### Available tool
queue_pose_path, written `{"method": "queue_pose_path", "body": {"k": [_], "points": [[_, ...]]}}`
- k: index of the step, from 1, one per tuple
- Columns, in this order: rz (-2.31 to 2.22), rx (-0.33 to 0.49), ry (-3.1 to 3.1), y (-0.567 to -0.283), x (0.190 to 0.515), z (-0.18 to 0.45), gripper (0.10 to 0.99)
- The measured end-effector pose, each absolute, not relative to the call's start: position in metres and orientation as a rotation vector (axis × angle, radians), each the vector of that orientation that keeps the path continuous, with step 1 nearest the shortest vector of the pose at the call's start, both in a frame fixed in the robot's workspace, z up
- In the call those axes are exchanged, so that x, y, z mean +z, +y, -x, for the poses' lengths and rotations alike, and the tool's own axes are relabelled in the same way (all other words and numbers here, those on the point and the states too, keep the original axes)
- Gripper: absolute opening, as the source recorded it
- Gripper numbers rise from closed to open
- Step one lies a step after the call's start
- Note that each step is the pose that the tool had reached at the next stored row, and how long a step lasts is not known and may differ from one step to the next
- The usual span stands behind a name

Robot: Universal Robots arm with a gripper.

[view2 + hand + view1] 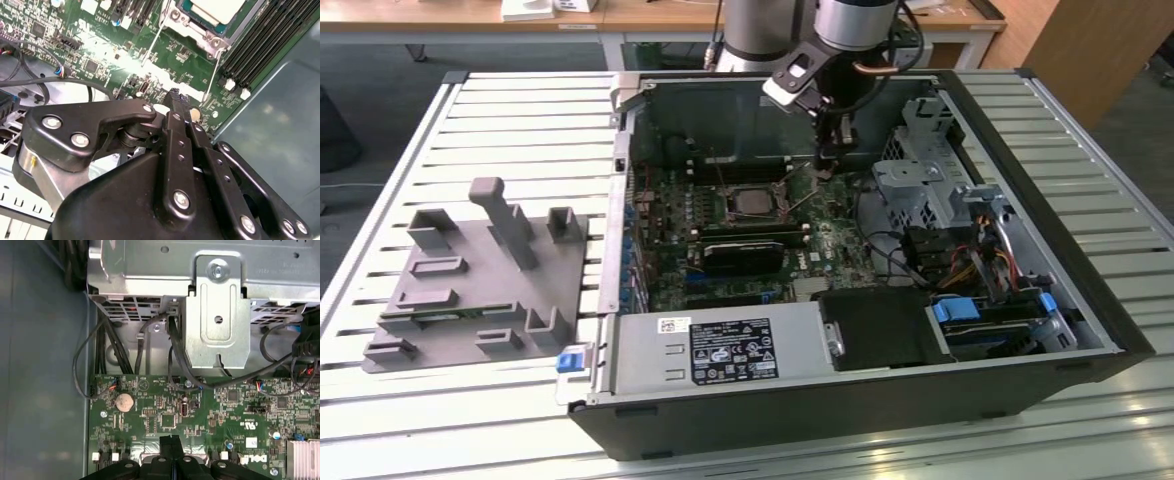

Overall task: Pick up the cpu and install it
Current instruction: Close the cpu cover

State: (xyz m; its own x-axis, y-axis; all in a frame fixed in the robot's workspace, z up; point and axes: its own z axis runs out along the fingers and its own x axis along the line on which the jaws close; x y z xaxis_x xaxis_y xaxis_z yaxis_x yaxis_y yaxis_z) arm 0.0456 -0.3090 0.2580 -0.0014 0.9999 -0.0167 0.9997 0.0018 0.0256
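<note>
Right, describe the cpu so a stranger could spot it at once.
Start at the open computer case; its green motherboard lies inside. Near the board's middle sits the cpu, a flat silver-grey square in a metal frame, unlike the dark block beside it.

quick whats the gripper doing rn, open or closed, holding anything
Gripper: closed, fingertips together, nothing held, over the motherboard. The cpu lies in its socket, apart from the gripper.

Bright, even light; glare streak on motherboard (pixel 145 67); case (pixel 720 120) interior shadowed.
</note>
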Motion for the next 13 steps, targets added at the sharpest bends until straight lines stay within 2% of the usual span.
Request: {"method": "queue_pose_path", "body": {"k": [13], "points": [[-2.198, 0.01, 2.202, -0.3089, 0.2537, -0.0539, 0.106]]}}
